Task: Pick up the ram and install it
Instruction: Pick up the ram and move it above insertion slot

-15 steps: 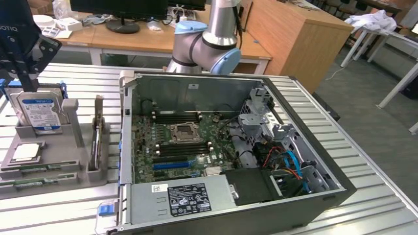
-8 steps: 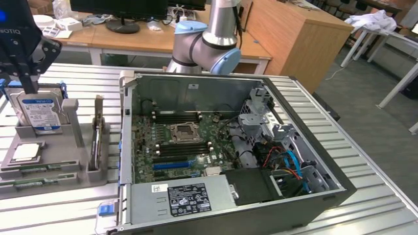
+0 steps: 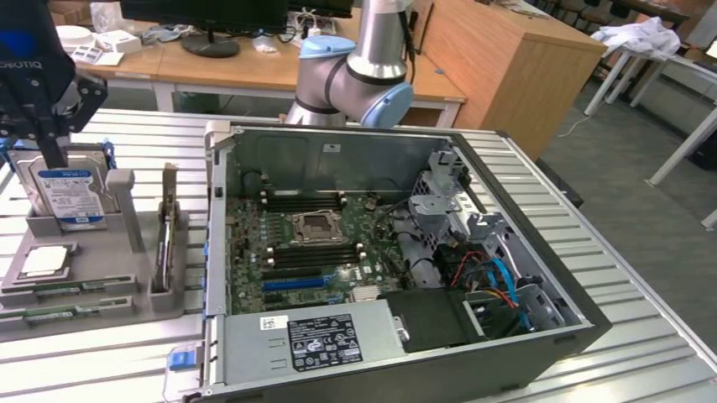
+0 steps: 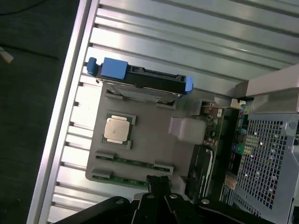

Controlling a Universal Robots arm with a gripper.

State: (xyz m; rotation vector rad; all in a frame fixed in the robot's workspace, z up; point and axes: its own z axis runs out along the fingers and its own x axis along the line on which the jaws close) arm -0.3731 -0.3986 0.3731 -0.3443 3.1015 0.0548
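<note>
At the exterior view's far left the pincer (image 3: 53, 158) hangs over the upright hard drive (image 3: 70, 197) in its blue caddy. In the wrist view the pincer (image 4: 159, 181) is clenched, fingers pressed together with nothing between them.

Below the drive, a grey holder tray (image 3: 133, 294) stands on the slatted table (image 3: 146, 134). A square silver processor (image 3: 43, 262) lies flat in it. Just beside that, along the tray's near edge, stands the ram (image 3: 59, 289), with a second, similar stick parallel to it. In the wrist view the ram (image 4: 130, 162) sits between the processor (image 4: 117, 129) and the fingertips.

The ram looks light, stiff and thin, and likely fragile. It stands on its long edge between slotted end holders, so little of its height is exposed. The best hold is probably across its narrow width near mid-length, on the bare board edges and clear of the chips and contact strip.

Further right, a card (image 3: 168, 227) stands on edge in the tray. Beyond it the open computer case (image 3: 336, 143) shows the motherboard (image 3: 325, 252), with dark memory slots (image 3: 294, 200) flanking the empty socket (image 3: 315, 227).
</note>
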